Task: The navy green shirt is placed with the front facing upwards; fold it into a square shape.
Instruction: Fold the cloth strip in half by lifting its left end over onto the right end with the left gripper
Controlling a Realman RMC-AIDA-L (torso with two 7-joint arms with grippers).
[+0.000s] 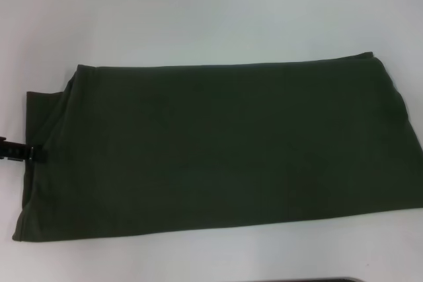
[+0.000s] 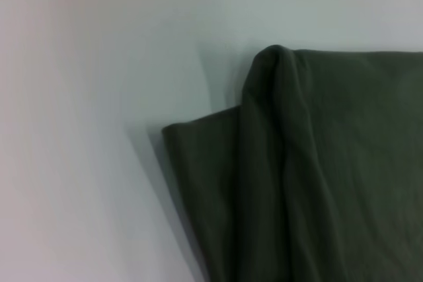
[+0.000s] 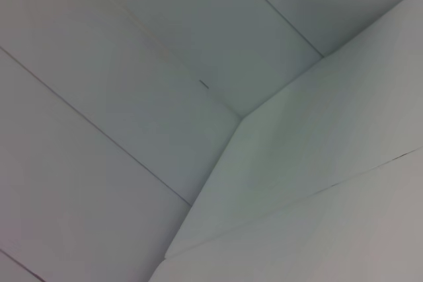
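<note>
Shirt: dark olive-green cotton shirt (image 1: 218, 146) folded into a wide rectangle, plain side up, on white desk (image 1: 198, 11).
Left gripper (image 1: 26, 152): at shirt's left edge, seemingly touching; jaw opening can't be told.

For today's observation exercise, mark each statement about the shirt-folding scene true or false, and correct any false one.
1. The navy green shirt lies as a long folded band across the white table. True.
2. The cream chest lettering faces up. False: only plain green cloth shows.
3. The left gripper is at the shirt's left end. True.
4. The right gripper presses on the shirt's right end. False: it is not in view, and the right wrist view shows only white panels.
5. A lower layer sticks out beyond the top fold at the left end. True.
</note>
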